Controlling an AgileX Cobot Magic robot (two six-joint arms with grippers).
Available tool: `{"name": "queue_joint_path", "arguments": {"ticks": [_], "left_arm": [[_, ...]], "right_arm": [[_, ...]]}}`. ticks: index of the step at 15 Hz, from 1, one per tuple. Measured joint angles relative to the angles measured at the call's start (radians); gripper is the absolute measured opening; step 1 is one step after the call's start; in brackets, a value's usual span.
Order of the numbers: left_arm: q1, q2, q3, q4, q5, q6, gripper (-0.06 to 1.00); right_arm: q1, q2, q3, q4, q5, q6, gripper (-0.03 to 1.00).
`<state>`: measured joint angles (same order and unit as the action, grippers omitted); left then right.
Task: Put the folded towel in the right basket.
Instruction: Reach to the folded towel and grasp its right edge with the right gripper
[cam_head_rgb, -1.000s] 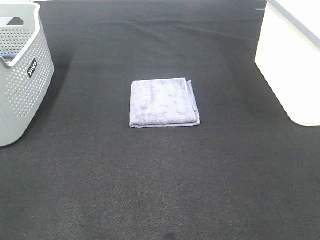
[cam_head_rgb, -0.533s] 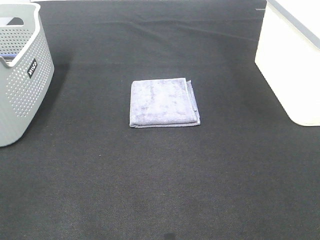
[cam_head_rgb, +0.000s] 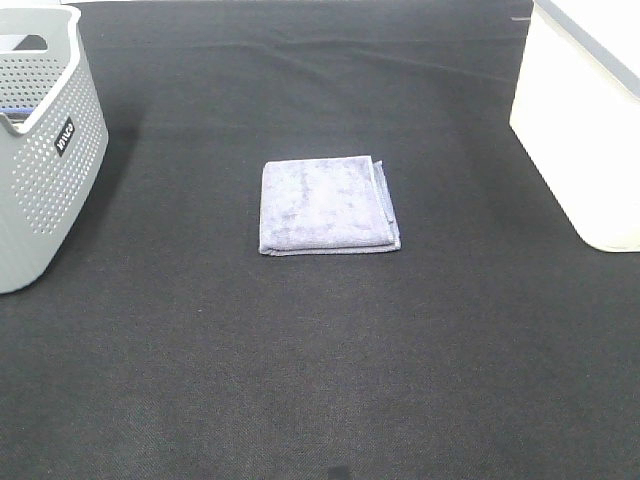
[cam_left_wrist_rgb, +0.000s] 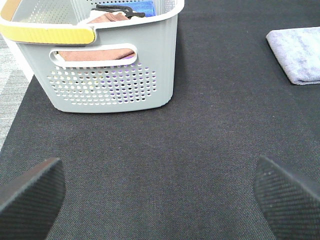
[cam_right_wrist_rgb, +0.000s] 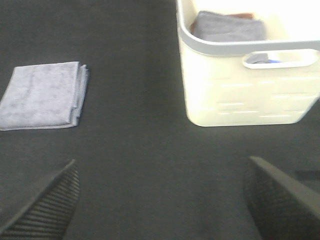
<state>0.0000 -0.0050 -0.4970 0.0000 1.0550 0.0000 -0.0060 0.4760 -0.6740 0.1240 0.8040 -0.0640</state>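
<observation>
The folded towel lay flat at the middle of the dark desk, well apart from the right basket and from the grey perforated basket. The left claw and the right claw were both spread wide, with nothing held between the fingers, and neither was near the cloth. The towel was judged light, soft and limp, likely to sag or unfold if lifted by one layer. A hold was thought best taken at the side facing the white bin, where the layered edges showed, so that all layers would be pinched together.
</observation>
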Motion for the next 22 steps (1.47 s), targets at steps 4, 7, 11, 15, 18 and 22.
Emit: {"name": "queue_joint_path", "arguments": {"ticks": [4,7,11,15,18,22], "left_arm": [[0.0,0.0,0.0,0.0,0.0,0.0,0.97],[0.0,0.0,0.0,0.0,0.0,0.0,0.97],[0.0,0.0,0.0,0.0,0.0,0.0,0.97],[0.0,0.0,0.0,0.0,0.0,0.0,0.97],[0.0,0.0,0.0,0.0,0.0,0.0,0.97],[0.0,0.0,0.0,0.0,0.0,0.0,0.97]], "right_arm": [[0.0,0.453,-0.286,0.099,-0.002,-0.076,0.82],[0.0,0.735,-0.517,0.129,0.035,-0.127,0.82],[0.002,1.095,-0.889,0.156,0.24,-0.134,0.82],[0.086,1.271,-1.088,0.124,0.308,-0.134,0.82],[0.223,1.469,-1.255,0.133,0.369,-0.092,0.82],[0.253,1.654,-1.328,0.27,0.398,-0.073,0.82]]}}
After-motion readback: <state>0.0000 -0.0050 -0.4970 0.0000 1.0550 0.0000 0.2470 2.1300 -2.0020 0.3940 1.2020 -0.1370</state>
